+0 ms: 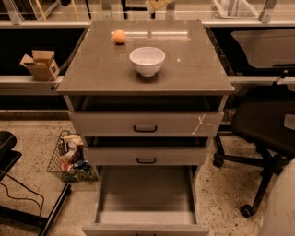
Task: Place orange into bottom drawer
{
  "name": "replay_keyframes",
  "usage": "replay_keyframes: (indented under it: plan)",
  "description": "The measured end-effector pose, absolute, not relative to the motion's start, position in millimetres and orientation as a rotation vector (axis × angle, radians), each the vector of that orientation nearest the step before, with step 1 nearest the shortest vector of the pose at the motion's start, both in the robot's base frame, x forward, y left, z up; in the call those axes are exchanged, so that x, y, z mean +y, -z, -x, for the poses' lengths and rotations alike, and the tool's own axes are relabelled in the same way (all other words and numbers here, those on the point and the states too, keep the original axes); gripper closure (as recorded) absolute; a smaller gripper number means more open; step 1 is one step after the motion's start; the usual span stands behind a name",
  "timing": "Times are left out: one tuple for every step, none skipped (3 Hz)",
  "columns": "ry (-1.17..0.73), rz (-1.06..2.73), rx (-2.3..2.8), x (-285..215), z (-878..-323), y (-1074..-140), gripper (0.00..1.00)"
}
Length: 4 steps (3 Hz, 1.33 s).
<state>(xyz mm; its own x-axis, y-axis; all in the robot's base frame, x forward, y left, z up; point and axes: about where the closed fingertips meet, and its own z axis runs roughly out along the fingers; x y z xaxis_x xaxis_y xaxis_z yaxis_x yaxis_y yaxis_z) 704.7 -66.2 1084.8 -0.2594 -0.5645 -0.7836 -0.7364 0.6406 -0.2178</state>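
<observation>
gripper [159,4]: pale tip only, at top edge of view beyond cabinet's far side; spread or closed cannot be told | orange [119,36]: on cabinet top [193,69], far-left area, apart from white bowl [147,60] | bottom drawer [146,191]: pulled open, grey floor showing, below 2 other drawers
</observation>
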Motion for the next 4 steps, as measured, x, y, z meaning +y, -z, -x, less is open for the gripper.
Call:
replay_keyframes:
  plan:
    - [-0.238, 1.022, 1.95, -66.3, -704.7, -1084.7, 0.0]
    - [-0.249, 1.008, 1.921, -61.3, -724.4, -1080.3, 0.0]
    - [-0.303, 0.949, 1.861, -54.4, -768.6, -1071.8, 0.0]
    - [-0.295, 0.866, 1.851, -39.2, -824.2, -1058.6, 0.0]
